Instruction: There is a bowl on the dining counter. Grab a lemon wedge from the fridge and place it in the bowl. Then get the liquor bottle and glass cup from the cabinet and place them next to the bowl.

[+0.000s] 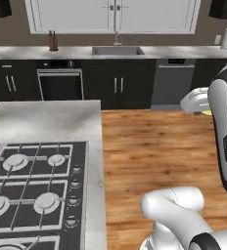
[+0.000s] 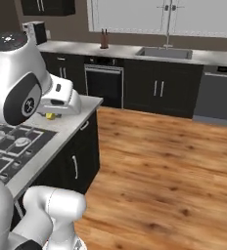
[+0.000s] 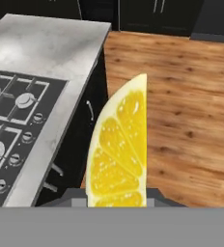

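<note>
The hand (image 3: 117, 202) pinches the small yellow lemon wedge (image 3: 118, 149) above the wooden floor (image 3: 181, 96), right of the marble stove desk (image 3: 46, 48).

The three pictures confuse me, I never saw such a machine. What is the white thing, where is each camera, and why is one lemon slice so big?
The white thing is a robot arm on a driving base in a simulated kitchen. Two cameras ride on the base, behind the arm to its left and right. The third sits on its hand, looking along the claw. The claw is shut on a lemon wedge, which looks huge because it is so near that camera. Below stand a marble island with stove burners and a wooden floor. At the back are a sink and an oven.
</note>
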Controlling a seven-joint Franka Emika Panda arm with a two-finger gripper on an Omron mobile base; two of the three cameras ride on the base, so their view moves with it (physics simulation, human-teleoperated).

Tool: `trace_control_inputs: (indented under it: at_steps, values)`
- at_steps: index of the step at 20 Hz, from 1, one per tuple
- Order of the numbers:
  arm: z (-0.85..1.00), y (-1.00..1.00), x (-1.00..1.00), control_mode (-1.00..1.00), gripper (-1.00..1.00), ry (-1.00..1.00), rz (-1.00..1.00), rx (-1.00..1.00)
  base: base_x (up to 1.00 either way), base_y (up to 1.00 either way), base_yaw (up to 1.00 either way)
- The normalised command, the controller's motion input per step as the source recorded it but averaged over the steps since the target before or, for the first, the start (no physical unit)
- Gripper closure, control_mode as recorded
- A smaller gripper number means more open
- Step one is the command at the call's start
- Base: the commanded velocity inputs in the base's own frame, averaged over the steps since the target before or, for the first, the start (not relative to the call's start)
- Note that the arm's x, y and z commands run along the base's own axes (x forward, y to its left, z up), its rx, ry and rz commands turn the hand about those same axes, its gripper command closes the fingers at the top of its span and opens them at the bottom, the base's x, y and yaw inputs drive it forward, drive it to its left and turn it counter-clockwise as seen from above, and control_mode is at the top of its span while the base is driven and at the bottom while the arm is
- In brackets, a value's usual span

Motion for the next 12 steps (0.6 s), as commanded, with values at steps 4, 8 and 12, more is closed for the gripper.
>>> trace_control_inputs:
  at_steps: [4, 8, 12]
  values:
    - [0.0, 0.0, 0.0, 1.0, 1.0, 0.0, 0.0, 0.0, 1.0, -0.27, 0.0]
    - [0.0, 0.0, 0.0, 1.0, 1.0, 0.0, 0.0, 0.0, 1.0, -0.37, 0.0]
    - [0.0, 0.0, 0.0, 1.0, 1.0, 0.0, 0.0, 0.0, 1.0, -0.48, 0.0]
